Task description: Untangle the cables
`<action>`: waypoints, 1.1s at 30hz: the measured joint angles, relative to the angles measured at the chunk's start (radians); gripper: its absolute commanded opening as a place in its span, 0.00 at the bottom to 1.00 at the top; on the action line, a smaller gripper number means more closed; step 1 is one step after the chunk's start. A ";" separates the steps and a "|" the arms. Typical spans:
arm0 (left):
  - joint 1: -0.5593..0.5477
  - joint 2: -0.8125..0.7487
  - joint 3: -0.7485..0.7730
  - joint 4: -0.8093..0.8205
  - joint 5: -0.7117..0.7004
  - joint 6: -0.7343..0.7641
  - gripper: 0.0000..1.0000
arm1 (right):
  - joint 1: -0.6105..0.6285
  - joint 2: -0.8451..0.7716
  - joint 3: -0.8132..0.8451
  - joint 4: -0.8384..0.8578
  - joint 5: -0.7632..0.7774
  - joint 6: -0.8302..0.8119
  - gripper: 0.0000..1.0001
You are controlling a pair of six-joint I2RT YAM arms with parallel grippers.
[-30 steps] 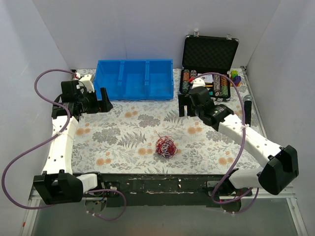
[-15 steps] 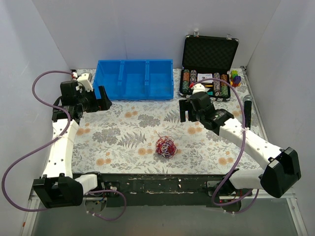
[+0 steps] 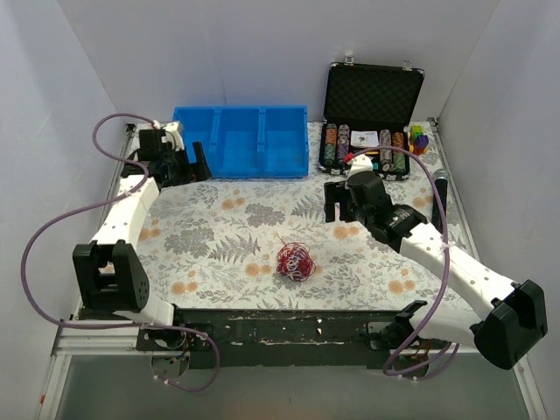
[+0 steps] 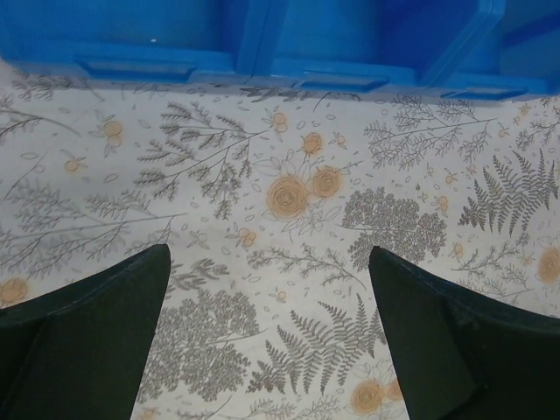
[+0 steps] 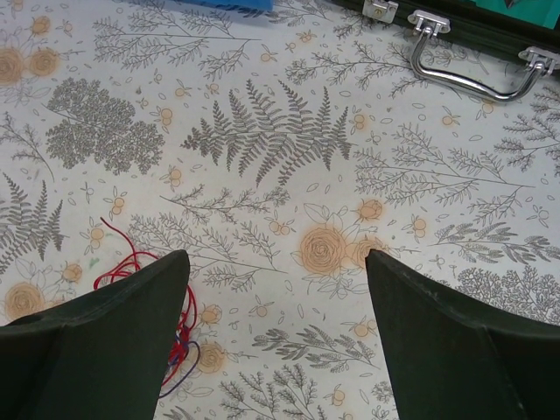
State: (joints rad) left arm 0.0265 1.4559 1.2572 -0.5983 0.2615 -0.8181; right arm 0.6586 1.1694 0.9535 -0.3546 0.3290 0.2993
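The cables (image 3: 295, 261) lie as one small tangled ball of red, dark and white wires on the floral mat, near the front middle. My right gripper (image 3: 339, 206) hangs open and empty to the back right of the ball, apart from it. In the right wrist view (image 5: 276, 255) the red wires (image 5: 131, 262) show at lower left, partly hidden behind my left finger. My left gripper (image 3: 185, 166) is open and empty at the back left, just in front of the blue bin, far from the cables. The left wrist view (image 4: 267, 254) shows only mat between its fingers.
A blue three-compartment bin (image 3: 239, 140) stands at the back, and its front wall also fills the top of the left wrist view (image 4: 262, 35). An open black case (image 3: 372, 96) with poker chips stands at the back right; its metal handle (image 5: 472, 74) shows. Small coloured objects (image 3: 420, 137) lie beside it.
My left arm has swung toward the back and right, bringing its gripper up to the blue bin's front. My right gripper has moved a little nearer. The cable ball has not moved.
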 measured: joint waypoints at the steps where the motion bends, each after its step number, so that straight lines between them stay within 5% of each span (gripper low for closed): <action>1: -0.024 0.032 0.010 0.019 -0.017 -0.003 0.98 | 0.000 -0.011 -0.012 0.004 -0.005 0.000 0.88; 8: -0.166 0.230 0.073 0.137 -0.136 -0.036 0.98 | 0.001 -0.105 -0.131 0.061 -0.067 -0.001 0.84; 22: -0.159 0.494 0.271 0.309 -0.318 -0.068 0.97 | 0.012 -0.123 -0.164 0.100 -0.150 -0.024 0.81; 24: -0.159 0.547 0.308 0.323 -0.309 -0.064 0.86 | 0.015 -0.114 -0.164 0.104 -0.156 -0.027 0.80; 29: -0.160 0.682 0.379 0.338 -0.293 -0.047 0.31 | 0.025 -0.098 -0.163 0.111 -0.168 -0.034 0.78; 33: -0.166 0.708 0.375 0.346 -0.325 0.002 0.14 | 0.032 -0.097 -0.163 0.135 -0.177 -0.037 0.77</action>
State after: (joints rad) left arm -0.1390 2.1635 1.6325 -0.2527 -0.0635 -0.8165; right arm 0.6907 1.0721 0.7906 -0.2199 0.1516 0.2619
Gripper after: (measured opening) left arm 0.266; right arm 0.781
